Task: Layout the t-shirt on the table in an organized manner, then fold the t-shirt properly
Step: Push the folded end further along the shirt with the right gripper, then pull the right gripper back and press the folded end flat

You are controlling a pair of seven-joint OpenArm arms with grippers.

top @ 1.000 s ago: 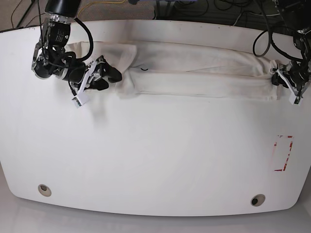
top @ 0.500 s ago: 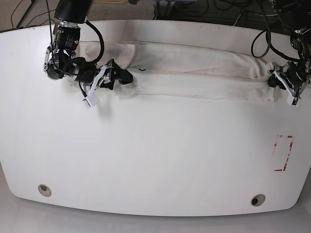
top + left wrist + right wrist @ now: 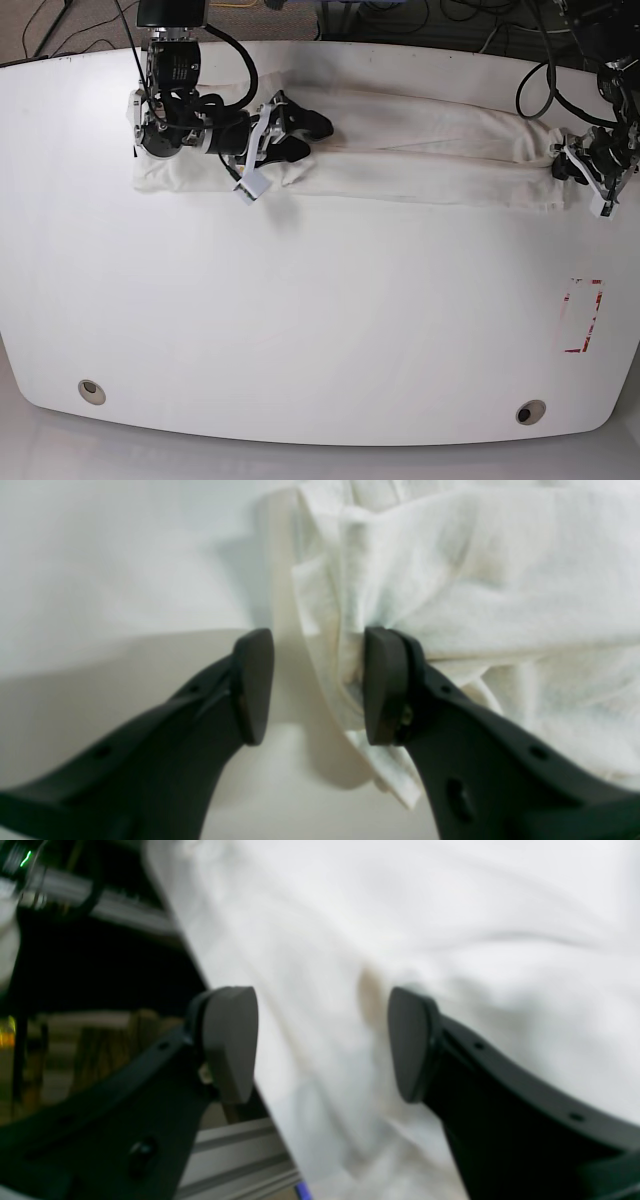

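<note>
Base view: t-shirt (image 3: 400, 160) stretched into a long narrow band along far edge of table (image 3: 320, 320) — folding partly done. Left wrist: left end effector (image 3: 312, 685) apart around hem. Right wrist: right end effector (image 3: 322, 1042) apart, empty.

The right hand (image 3: 308, 137) hides part of the t-shirt (image 3: 420, 150); its print is unseen.

Beyond the worktop's far edge, a dark floor strewn with black cables (image 3: 470, 15). At top left, a patch of tan floor (image 3: 30, 25). In the right wrist view, a silver metal rail (image 3: 235, 1152) below the worktop edge.
</note>
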